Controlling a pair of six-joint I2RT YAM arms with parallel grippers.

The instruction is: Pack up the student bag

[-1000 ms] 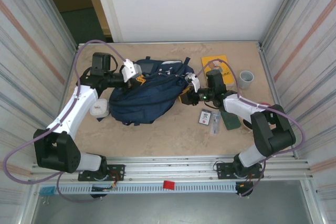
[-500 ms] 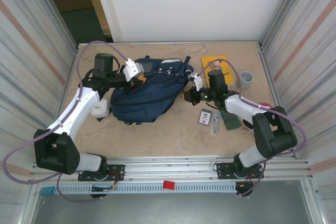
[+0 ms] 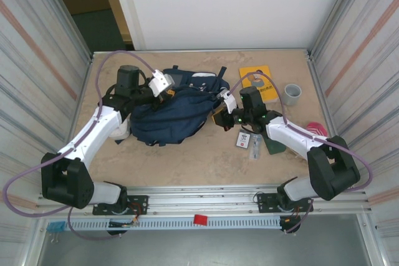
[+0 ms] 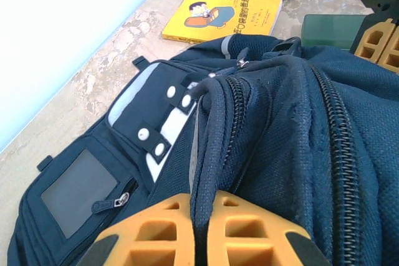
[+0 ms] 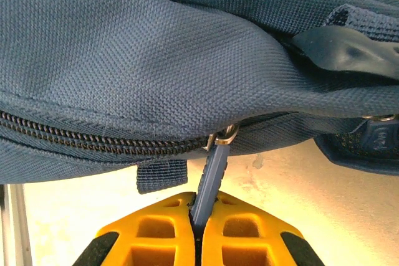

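student bag: 1 | yellow book: 1 | grey cup: 1

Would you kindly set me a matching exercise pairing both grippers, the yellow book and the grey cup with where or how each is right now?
Things:
1. left gripper
2. right gripper
3. yellow book
4. grey cup

States:
A. standing upright, to the right of the book
B. shut on the zipper pull
C. lying flat, cover up, past the student bag
D. shut on a fold of the student bag's fabric

Pairs: 1-D, 2-B, 3-C, 4-A
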